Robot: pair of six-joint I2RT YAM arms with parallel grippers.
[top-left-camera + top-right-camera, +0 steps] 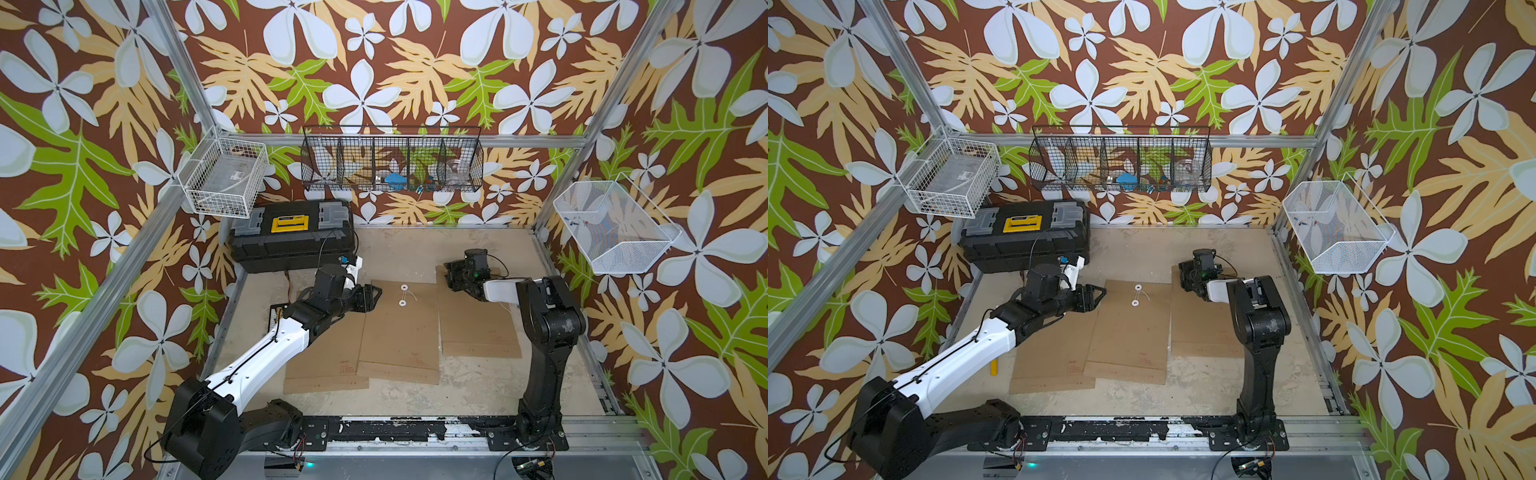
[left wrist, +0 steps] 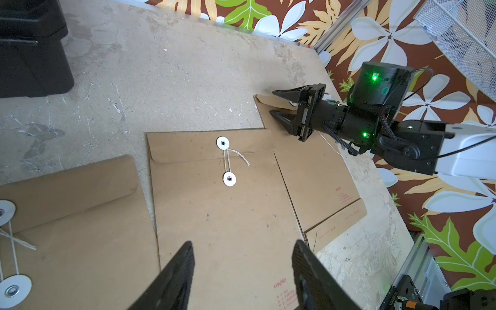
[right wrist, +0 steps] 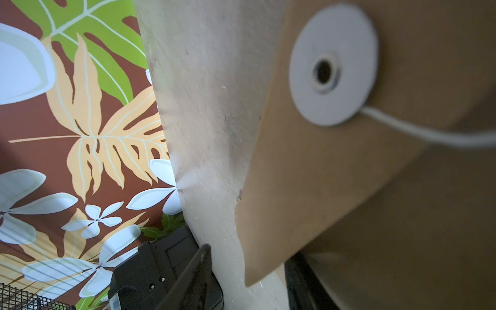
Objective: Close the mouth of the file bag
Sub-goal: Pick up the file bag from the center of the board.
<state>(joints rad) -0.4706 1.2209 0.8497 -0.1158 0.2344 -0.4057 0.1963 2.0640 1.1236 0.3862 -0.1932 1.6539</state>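
Top views: table (image 1: 415, 249) w/ 3 brown file bags (image 1: 399, 332) side by side. R gripper (image 2: 271, 102), jaws apart, straddles flap of right bag (image 1: 478, 324) by its white disc (image 3: 308, 80). L gripper (image 2: 243, 243) hovers part open over middle bag (image 2: 228, 214).

Soft even light; right wrist view blurred, shadowed close-up

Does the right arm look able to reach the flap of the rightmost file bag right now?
Likely yes: the right tool sits at that flap, jaws apart near its white disc, with nothing in between.
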